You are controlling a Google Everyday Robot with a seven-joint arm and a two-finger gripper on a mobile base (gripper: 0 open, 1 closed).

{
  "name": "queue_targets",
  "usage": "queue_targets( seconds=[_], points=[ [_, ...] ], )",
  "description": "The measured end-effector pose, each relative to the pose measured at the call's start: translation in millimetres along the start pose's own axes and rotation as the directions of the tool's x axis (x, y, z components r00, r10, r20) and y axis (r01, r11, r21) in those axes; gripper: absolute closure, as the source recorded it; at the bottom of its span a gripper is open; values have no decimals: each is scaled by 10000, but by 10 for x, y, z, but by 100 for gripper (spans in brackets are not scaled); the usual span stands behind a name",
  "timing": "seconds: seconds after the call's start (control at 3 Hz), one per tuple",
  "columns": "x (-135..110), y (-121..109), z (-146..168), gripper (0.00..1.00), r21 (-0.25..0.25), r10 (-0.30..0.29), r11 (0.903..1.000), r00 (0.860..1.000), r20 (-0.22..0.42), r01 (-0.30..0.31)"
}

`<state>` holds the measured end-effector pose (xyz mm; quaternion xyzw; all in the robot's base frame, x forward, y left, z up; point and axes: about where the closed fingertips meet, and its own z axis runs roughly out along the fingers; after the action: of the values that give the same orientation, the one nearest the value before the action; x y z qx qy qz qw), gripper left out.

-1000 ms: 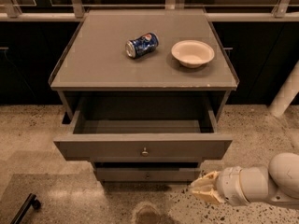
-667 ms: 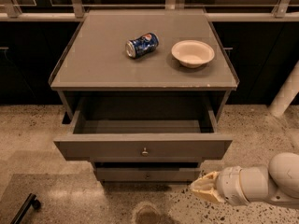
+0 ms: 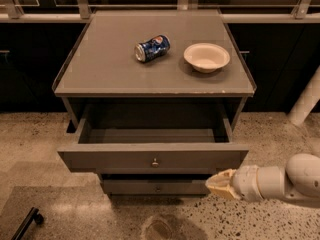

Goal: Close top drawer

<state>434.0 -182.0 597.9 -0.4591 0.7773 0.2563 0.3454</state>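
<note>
My gripper (image 3: 220, 184) hangs empty, its opening I cannot tell, just below the right end of the top drawer (image 3: 100, 158), which stands pulled out above-left of it, its knob (image 3: 155, 162) well apart

Single camera set high in front of the cabinet (image 3: 100, 69), facing forward and tilted down, fairly near, open top drawer (image 3: 115, 159) at frame centre, gripper (image 3: 217, 184) low at right, under the drawer's right end

Cream claw (image 3: 212, 183) (lower right), white arm (image 3: 282, 181)
</note>
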Motion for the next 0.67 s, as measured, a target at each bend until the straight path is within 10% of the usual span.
queue_targets(
  seconds=[0.67],
  points=[
    [318,-775,285,100,472,623,9968,9966,547,-649]
  ],
)
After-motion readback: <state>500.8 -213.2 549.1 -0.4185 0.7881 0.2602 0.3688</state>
